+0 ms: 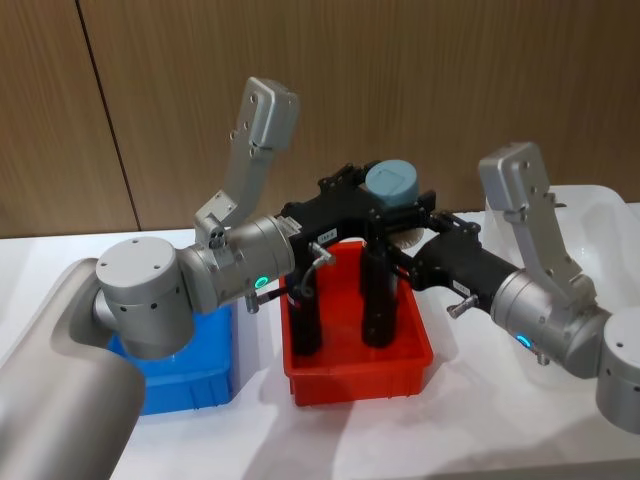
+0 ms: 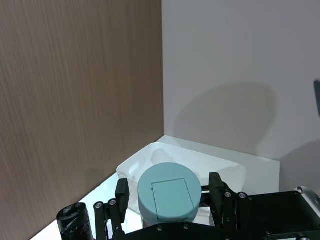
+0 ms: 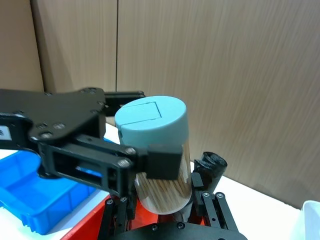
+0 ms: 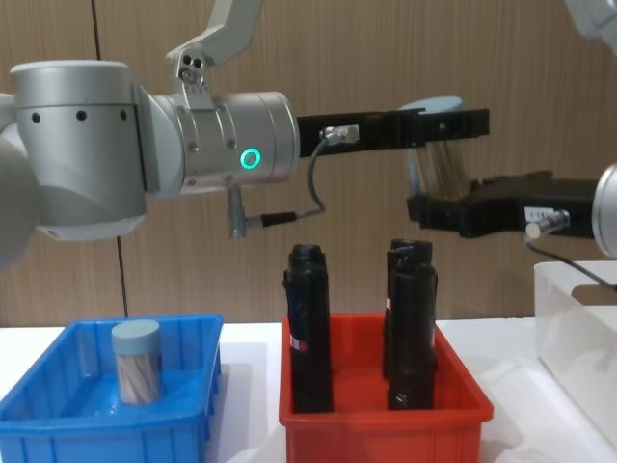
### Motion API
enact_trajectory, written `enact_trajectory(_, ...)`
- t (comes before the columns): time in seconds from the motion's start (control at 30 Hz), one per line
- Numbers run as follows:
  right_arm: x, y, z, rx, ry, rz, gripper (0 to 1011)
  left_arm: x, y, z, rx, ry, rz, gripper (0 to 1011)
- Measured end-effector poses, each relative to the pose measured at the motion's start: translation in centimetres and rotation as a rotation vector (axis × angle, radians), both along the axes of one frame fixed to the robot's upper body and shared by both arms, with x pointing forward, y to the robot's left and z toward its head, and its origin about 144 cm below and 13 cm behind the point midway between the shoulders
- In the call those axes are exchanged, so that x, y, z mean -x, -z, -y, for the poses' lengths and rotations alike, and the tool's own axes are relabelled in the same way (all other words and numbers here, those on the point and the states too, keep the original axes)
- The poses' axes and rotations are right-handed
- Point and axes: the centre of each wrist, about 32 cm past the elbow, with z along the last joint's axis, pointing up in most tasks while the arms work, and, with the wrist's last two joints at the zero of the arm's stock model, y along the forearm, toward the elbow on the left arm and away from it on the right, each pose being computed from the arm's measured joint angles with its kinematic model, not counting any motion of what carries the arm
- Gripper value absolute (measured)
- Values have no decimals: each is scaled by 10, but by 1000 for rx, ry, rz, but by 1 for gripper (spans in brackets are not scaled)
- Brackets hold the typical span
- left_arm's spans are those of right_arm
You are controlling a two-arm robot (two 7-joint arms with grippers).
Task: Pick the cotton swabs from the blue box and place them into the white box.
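Pale-lidded cotton swabs (image 1: 391, 183) stand upright, clenched in the right hand; the left hand, open, sits above, with the white box (image 4: 576, 328) at three o'clock.

Cotton swabs (image 3: 164, 192): clear glossy plastic tub

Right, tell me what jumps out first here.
A tub of cotton swabs hangs in mid-air above the red bin, clamped at its body by the right gripper, with the open left gripper meeting it from the other side just above. A second tub stands in the blue box, at the robot's left.
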Motion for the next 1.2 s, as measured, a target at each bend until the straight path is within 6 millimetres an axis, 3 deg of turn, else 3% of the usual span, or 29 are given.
enact_trajectory(0.6, -3, 22, 23, -8, 89, -57, 636, 0, 0, 0, 0, 0, 0, 1004)
enact_trajectory(1.2, -13, 34, 66, 7, 248, -80, 636, 0, 0, 0, 0, 0, 0, 1004)
